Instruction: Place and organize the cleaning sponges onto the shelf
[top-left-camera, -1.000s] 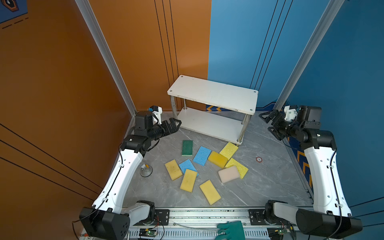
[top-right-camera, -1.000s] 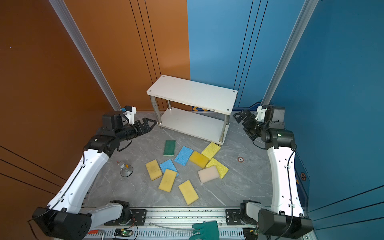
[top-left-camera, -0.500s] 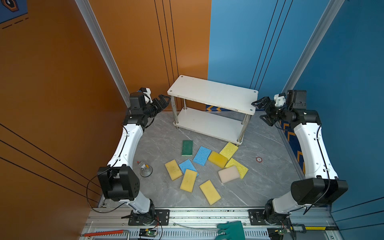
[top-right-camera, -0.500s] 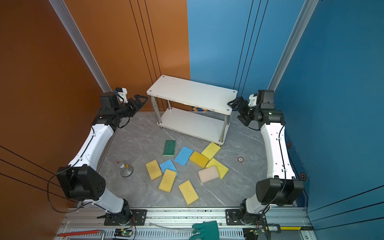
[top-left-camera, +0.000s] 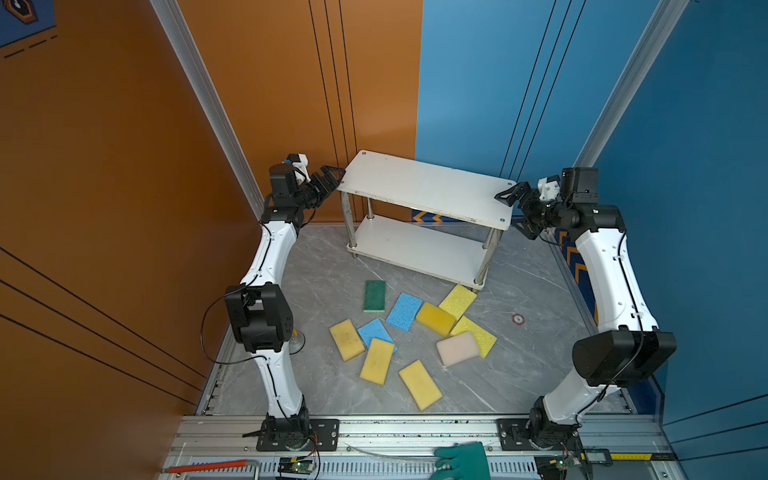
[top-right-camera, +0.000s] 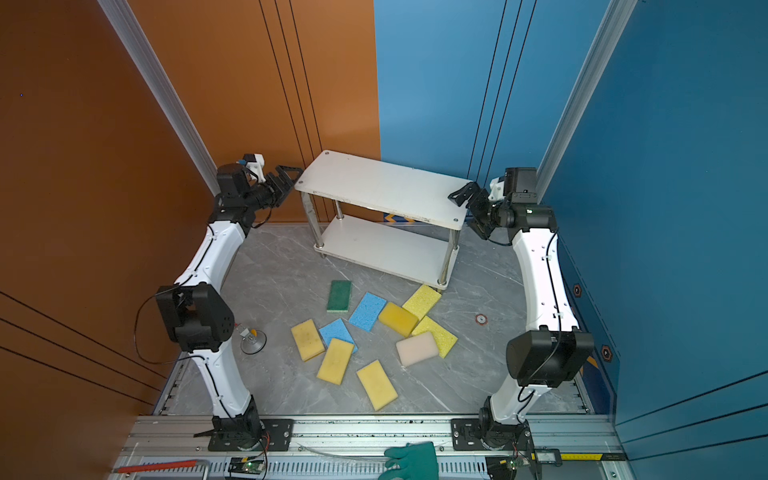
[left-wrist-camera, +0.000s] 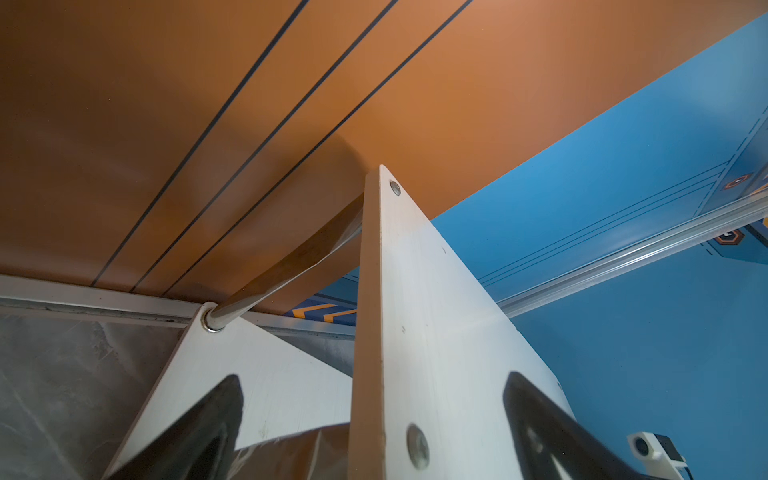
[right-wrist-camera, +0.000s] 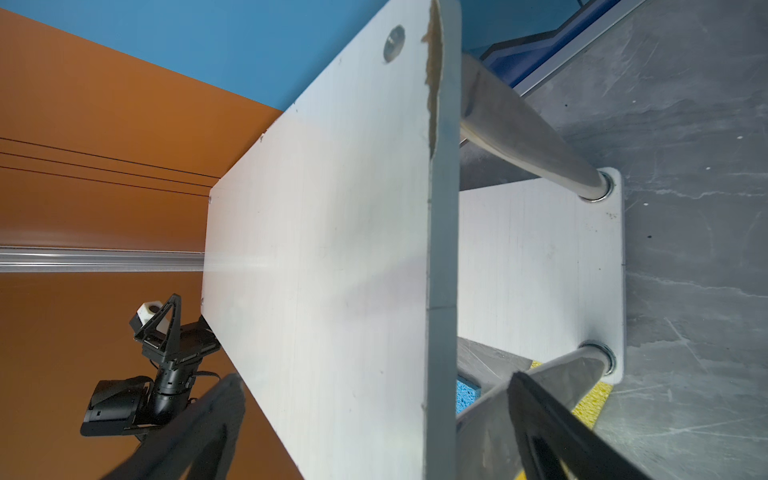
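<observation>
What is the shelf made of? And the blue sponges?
Shelf boards: matte white, likely coated wood-fibre board; a chipped edge shows brown inside. Posts: shiny mirror-like metal. Blue sponges: soft-looking foam, full of tiny holes.

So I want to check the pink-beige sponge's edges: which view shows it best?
Both top views: the pink-beige sponge lies unobstructed, partly on a yellow sponge. The left and right wrist views face the shelf and miss it.
</observation>
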